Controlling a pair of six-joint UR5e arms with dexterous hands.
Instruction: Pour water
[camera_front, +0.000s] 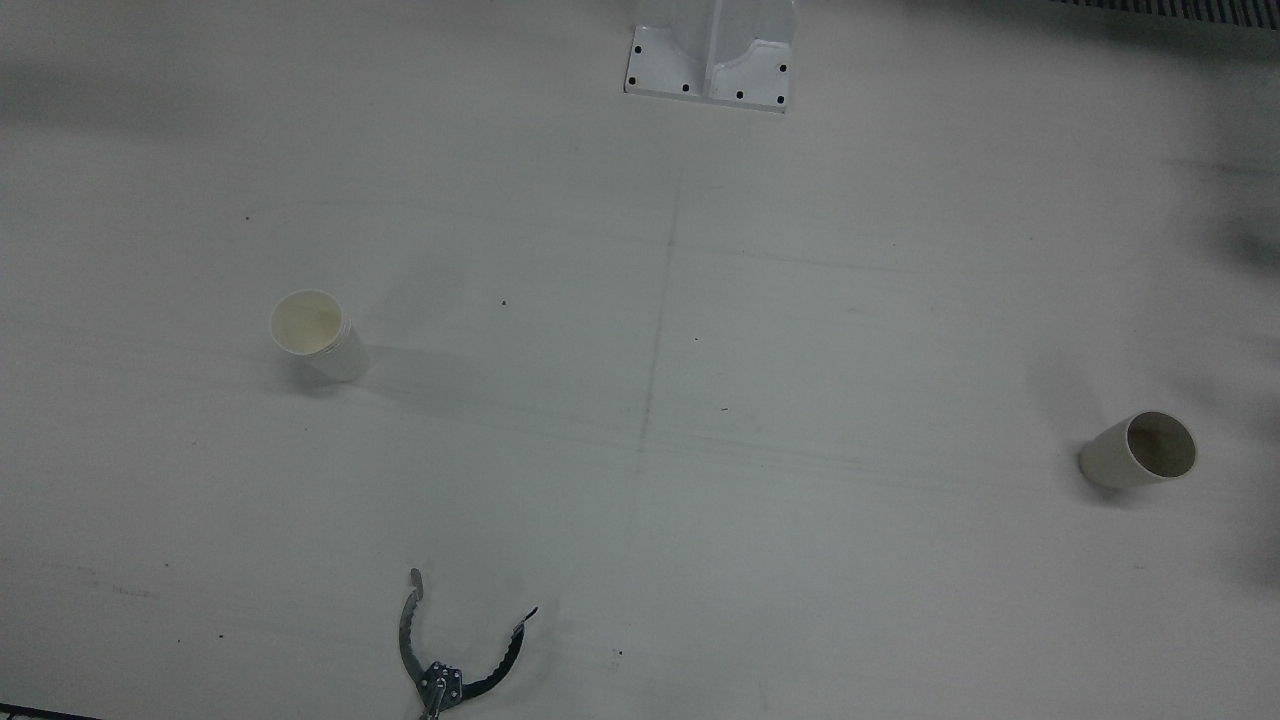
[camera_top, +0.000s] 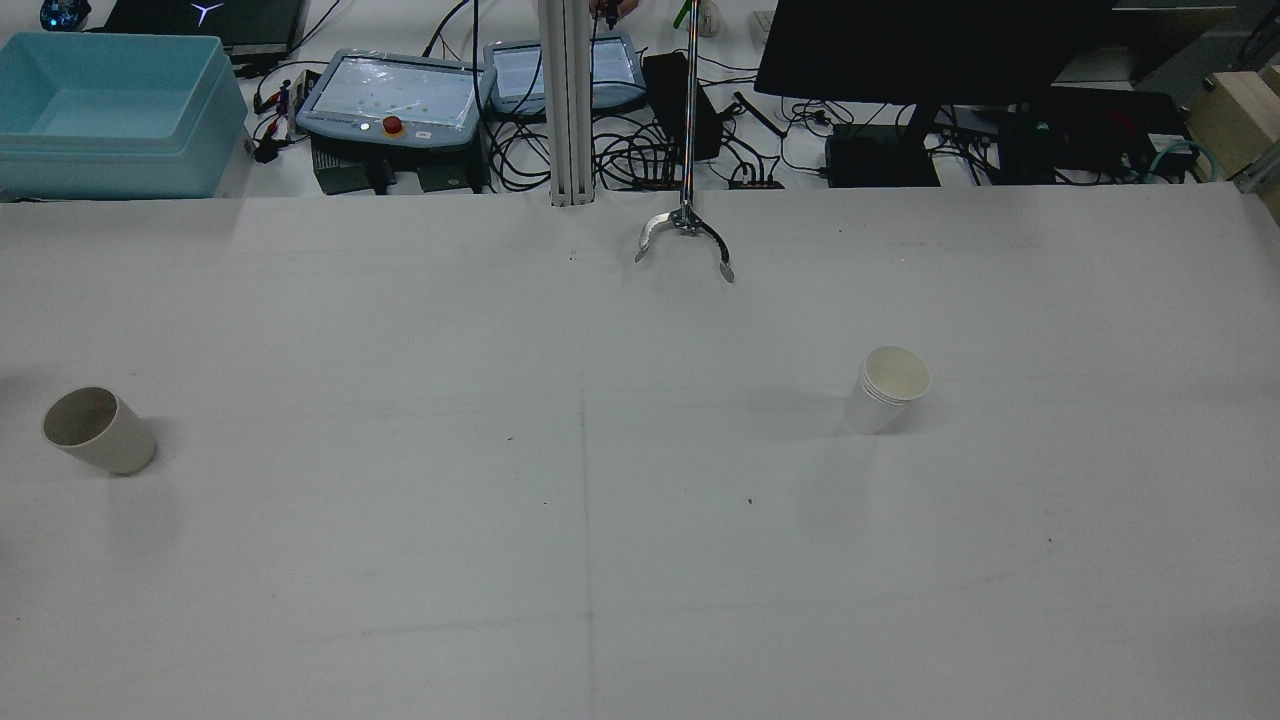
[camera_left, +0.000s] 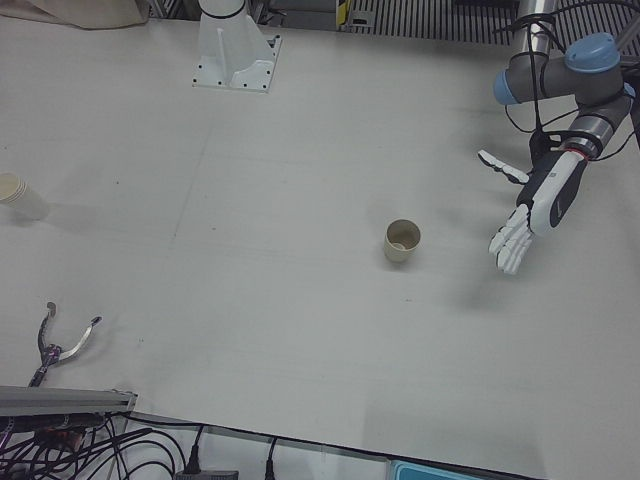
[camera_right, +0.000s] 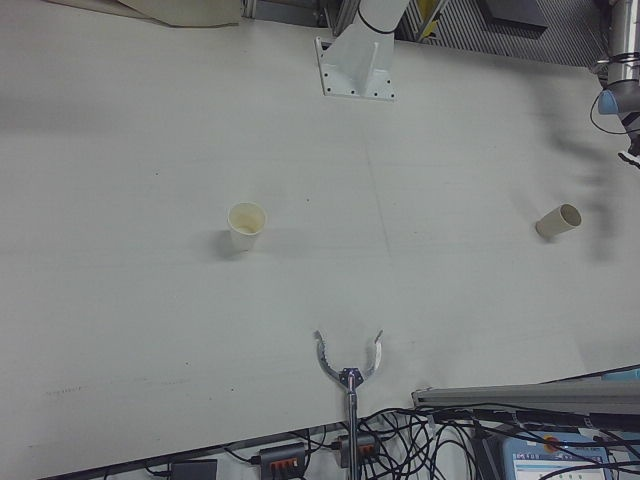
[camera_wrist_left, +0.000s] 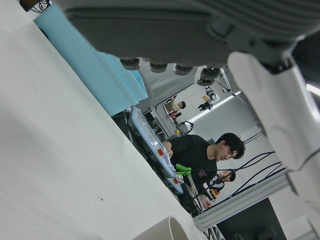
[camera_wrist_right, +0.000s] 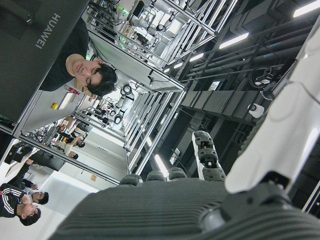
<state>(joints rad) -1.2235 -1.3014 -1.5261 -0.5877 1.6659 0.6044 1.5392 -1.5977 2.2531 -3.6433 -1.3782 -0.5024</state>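
A beige cup (camera_left: 402, 241) stands upright on the white table (camera_front: 640, 480) on my left arm's side; it also shows as the beige cup (camera_front: 1145, 450) (camera_top: 95, 430) (camera_right: 558, 221). My left hand (camera_left: 535, 205) hovers open beside it, a short gap away, fingers spread and holding nothing. In the left hand view the left hand (camera_wrist_left: 175, 25) fills the top and the cup's rim (camera_wrist_left: 160, 231) peeks in at the bottom. A white paper cup (camera_front: 320, 335) (camera_top: 890, 388) (camera_right: 246, 226) stands on the right arm's side. My right hand (camera_wrist_right: 175, 210) shows only in its own view, open, facing the ceiling.
A metal reacher claw (camera_front: 450, 650) (camera_top: 685, 235) (camera_right: 350, 365) lies open on the table at the operators' edge. An arm pedestal (camera_front: 710, 60) stands at the robot's edge. A blue bin (camera_top: 110, 110), pendants and cables lie beyond the table.
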